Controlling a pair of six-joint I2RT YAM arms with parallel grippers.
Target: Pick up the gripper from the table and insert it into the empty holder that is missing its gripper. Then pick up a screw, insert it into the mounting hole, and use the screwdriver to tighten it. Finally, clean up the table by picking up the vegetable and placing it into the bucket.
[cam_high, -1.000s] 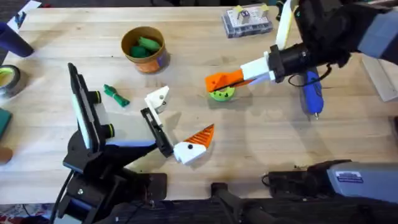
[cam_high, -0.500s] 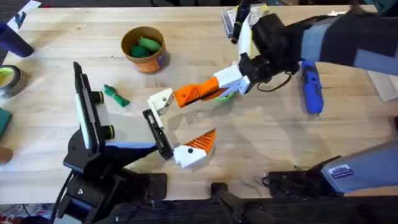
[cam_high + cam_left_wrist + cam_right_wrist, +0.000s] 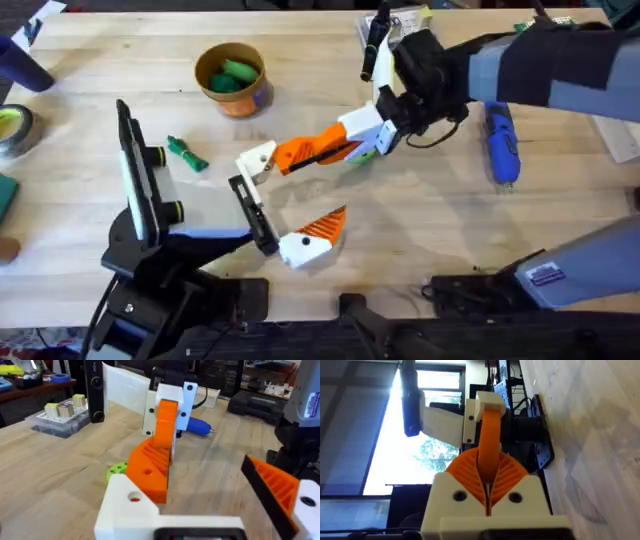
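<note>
Jaws on the right gripper (image 3: 352,140) are clamped on the gripper (image 3: 312,150), holding it above the tabletop (image 3: 420,230) with its tip just beside the empty holder (image 3: 255,160). The left arm's jaws stand wide open.

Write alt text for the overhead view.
The right hand holds the orange gripper, its tip at the empty holder on the black bar. A green vegetable lies left of it, the bucket behind.

Wooden table (image 3: 420,230) with screwdriver (image 3: 500,145), vegetable (image 3: 186,152), bucket (image 3: 233,80).
</note>
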